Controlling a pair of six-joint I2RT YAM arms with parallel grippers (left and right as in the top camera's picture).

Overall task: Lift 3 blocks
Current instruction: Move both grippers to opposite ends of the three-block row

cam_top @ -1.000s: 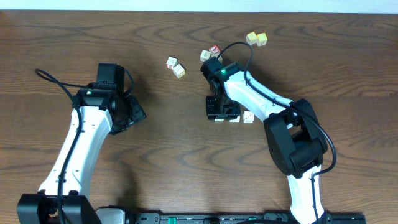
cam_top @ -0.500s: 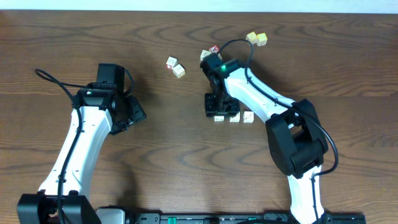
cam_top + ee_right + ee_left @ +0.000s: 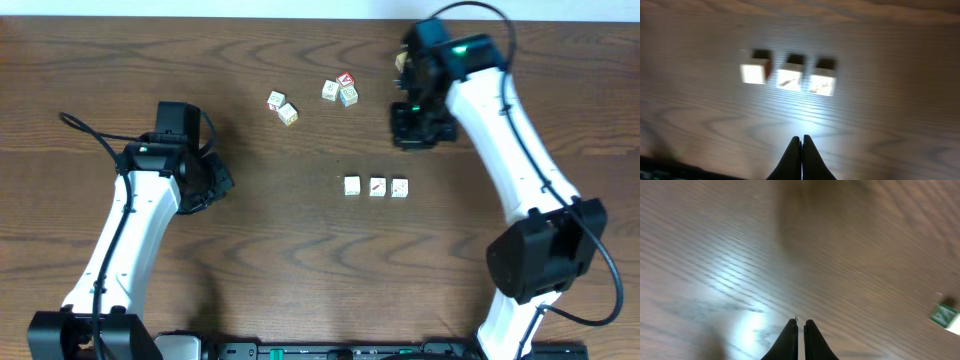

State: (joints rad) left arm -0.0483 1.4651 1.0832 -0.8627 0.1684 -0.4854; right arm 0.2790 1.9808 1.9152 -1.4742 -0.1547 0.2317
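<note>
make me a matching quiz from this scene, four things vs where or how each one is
1 block row
2 red-topped cluster
3 block pair
4 right gripper

a shut, holding nothing
b table middle, side by side
c leftmost blocks on the table
d between the pair and the right gripper

Pairs: 1-b, 2-d, 3-c, 4-a

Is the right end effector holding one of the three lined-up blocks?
No, the right end effector is shut on nothing, and all three blocks sit on the table.

Wooden table [image 3: 300, 260]: three blocks [image 3: 376, 187], other cubes [image 3: 283, 107]
</note>
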